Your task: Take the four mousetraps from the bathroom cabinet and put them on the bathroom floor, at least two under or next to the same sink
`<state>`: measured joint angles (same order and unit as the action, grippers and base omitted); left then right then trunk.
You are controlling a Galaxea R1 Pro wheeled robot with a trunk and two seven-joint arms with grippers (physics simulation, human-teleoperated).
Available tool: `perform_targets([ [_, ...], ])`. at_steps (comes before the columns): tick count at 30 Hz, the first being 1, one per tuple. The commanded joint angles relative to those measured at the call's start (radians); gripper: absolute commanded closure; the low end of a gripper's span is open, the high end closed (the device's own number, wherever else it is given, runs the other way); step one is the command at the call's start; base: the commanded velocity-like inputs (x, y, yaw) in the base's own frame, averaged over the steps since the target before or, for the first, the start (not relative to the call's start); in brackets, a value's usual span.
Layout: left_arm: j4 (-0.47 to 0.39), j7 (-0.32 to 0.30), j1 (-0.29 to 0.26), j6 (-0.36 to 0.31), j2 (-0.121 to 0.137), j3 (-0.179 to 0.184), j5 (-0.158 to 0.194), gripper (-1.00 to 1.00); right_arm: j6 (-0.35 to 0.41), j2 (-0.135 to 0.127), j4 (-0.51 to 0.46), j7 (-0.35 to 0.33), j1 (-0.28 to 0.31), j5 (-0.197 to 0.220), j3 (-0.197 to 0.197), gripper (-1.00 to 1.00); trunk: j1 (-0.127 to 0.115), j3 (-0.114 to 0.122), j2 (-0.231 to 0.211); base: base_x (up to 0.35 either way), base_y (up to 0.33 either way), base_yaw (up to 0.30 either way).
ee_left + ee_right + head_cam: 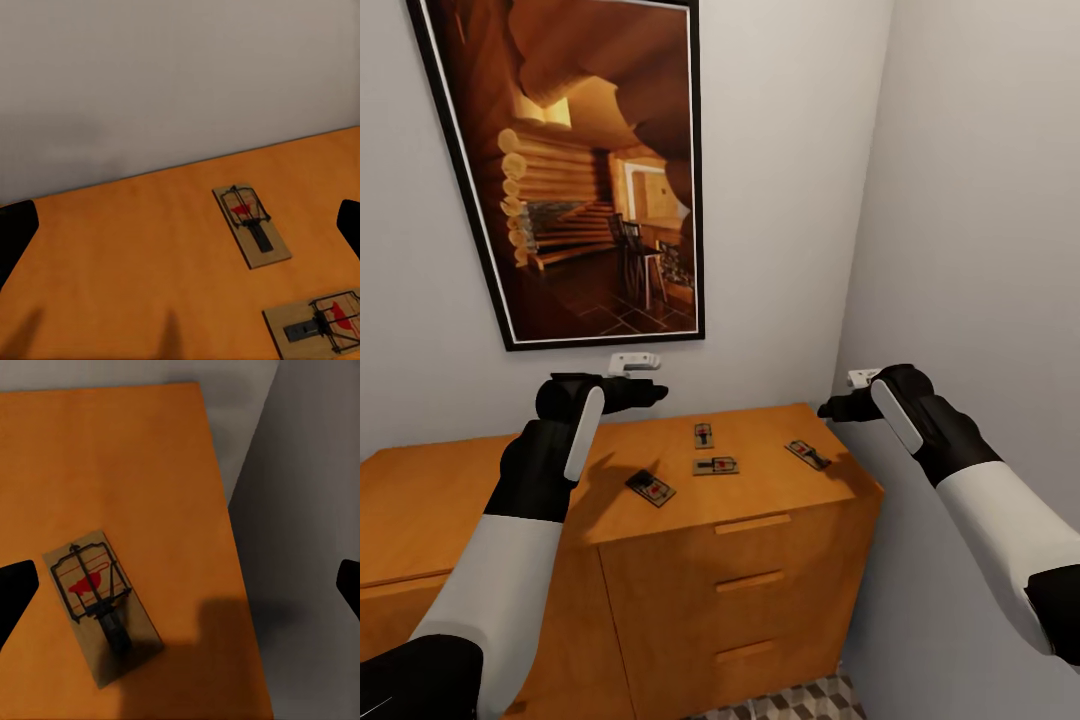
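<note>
Head view: four mousetraps on top of the orange cabinet [480,500], no readable writing on anything. Traps at [650,488], [704,435], [716,466] and [807,454]. Left gripper [656,393] hovers above the cabinet top, nearest trap at about 4 o'clock from it, apart. Right gripper [826,409] hovers over the cabinet's right end, rightmost trap at about 7 o'clock, just below, not touching. Framed cabin picture [575,170] on the wall at 12 o'clock. Patch of cube-pattern floor [800,702] at 6 o'clock.

Left wrist view: fingers [15,236] spread wide, nothing between them; one trap [251,225] and a second [319,325] lie flat on the wood below, apart.

Right wrist view: fingers [13,596] wide apart, empty; single trap [101,604] lies flat between and beneath them, near the cabinet's edge by the grey wall [315,510].
</note>
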<state>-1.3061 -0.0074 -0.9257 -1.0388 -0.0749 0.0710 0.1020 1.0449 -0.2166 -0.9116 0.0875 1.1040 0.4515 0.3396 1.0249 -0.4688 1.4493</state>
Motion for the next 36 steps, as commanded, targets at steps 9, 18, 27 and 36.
perform_targets([
  [9, 0.000, 0.003, -0.001, -0.004, 0.000, 0.000, 0.004, -1.00, 0.002, -0.001, -0.001, 0.009, 0.001, 0.010, 0.005, -1.00, 0.000, -0.001, 0.001, 0.080, 0.000, 0.000],
  [18, -0.001, 0.002, -0.001, -0.003, 0.000, -0.001, 0.004, -1.00, 0.002, -0.001, -0.001, 0.009, 0.001, 0.011, 0.005, -1.00, 0.000, -0.001, 0.001, 0.021, 0.000, 0.000],
  [27, -0.001, 0.001, -0.001, -0.003, 0.000, -0.001, 0.004, -1.00, 0.002, 0.005, 0.005, 0.009, 0.001, 0.012, 0.004, -1.00, 0.000, -0.001, 0.001, 0.004, 0.000, 0.000],
  [36, -0.001, 0.001, -0.001, -0.003, 0.000, -0.001, 0.004, -1.00, 0.002, 0.039, 0.016, 0.008, 0.000, 0.012, 0.004, -1.00, 0.000, -0.001, 0.001, 0.000, 0.000, 0.000],
])
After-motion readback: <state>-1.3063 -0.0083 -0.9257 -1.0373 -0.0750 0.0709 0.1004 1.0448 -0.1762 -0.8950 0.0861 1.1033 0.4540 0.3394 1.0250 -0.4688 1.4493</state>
